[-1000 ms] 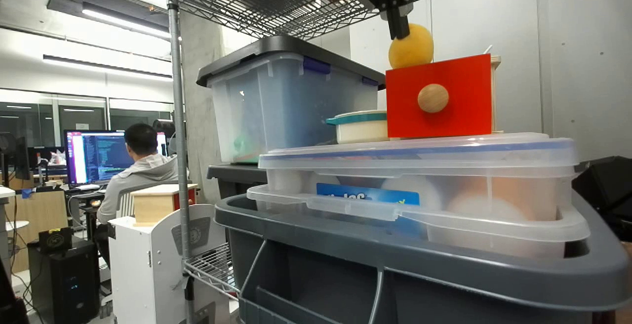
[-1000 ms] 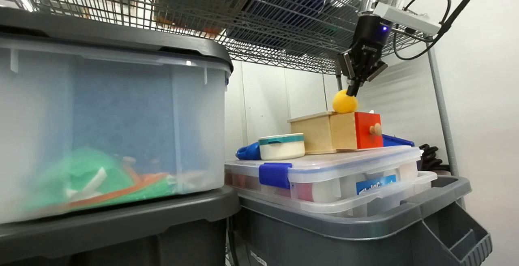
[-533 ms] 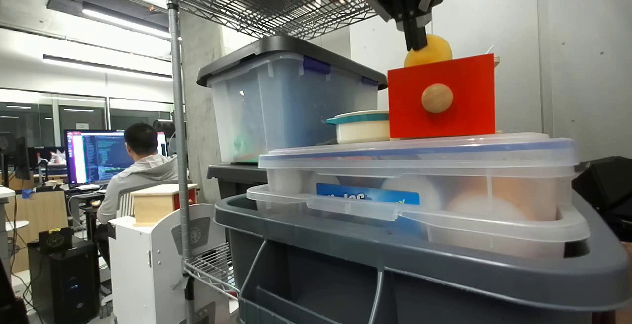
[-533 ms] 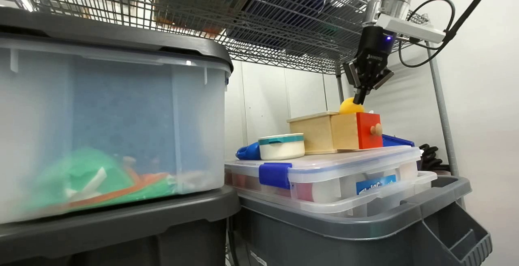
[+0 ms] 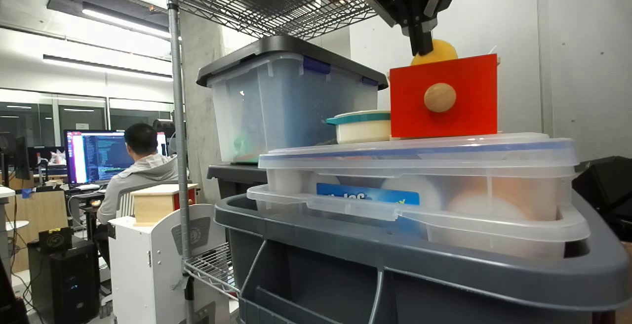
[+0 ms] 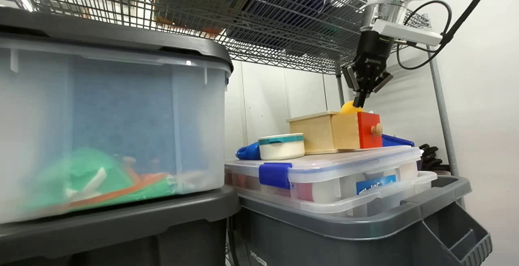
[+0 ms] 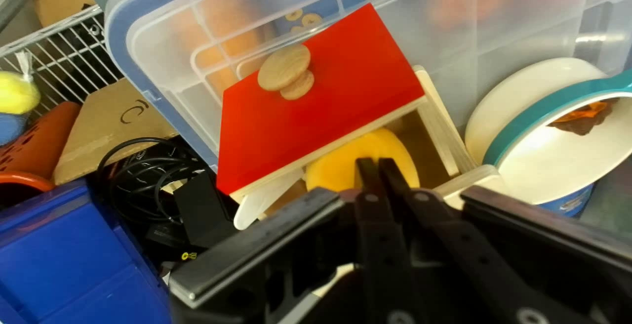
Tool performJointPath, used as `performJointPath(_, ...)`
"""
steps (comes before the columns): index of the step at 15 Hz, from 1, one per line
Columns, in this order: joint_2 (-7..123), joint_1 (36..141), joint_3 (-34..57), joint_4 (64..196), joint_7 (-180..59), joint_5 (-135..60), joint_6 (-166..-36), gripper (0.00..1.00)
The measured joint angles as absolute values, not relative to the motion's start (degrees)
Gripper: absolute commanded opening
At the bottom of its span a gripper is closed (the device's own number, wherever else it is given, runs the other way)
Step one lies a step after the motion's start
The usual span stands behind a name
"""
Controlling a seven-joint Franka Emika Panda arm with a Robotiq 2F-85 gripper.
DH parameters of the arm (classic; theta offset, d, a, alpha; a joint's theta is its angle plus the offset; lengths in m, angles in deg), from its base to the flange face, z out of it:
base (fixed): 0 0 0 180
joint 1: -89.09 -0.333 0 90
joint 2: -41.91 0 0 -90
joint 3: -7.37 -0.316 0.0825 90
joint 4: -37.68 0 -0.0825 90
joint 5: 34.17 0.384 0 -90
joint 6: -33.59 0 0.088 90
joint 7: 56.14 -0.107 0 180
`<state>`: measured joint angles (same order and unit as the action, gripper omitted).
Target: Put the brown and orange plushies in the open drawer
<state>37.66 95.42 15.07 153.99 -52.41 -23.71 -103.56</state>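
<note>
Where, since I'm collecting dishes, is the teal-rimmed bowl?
In an exterior view, the teal-rimmed bowl sits on the clear lid, beside the left end of the drawer box.

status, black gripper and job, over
Gripper shut on round yellow-orange plushie. Plushie partly inside red-fronted wooden drawer. Flat white strip at corner, likely harmless.

You're in an office-like lab: well apart from your gripper [image 5: 422, 46], a person [image 5: 137, 181] sits facing a monitor [image 5: 100, 156].

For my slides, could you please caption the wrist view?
Claw at a yellow plush in the open red-fronted drawer, with a teal-rimmed bowl nearby.
</note>
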Motion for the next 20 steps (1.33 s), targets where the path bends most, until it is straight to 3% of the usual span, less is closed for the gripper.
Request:
performJointPath(9,37.9,95.4,15.1,151.4,-55.3,-23.9,-101.9,1.0)
performJointPath(20,37.7,95.0,14.2,150.2,-56.9,-23.9,-97.3,1.0)
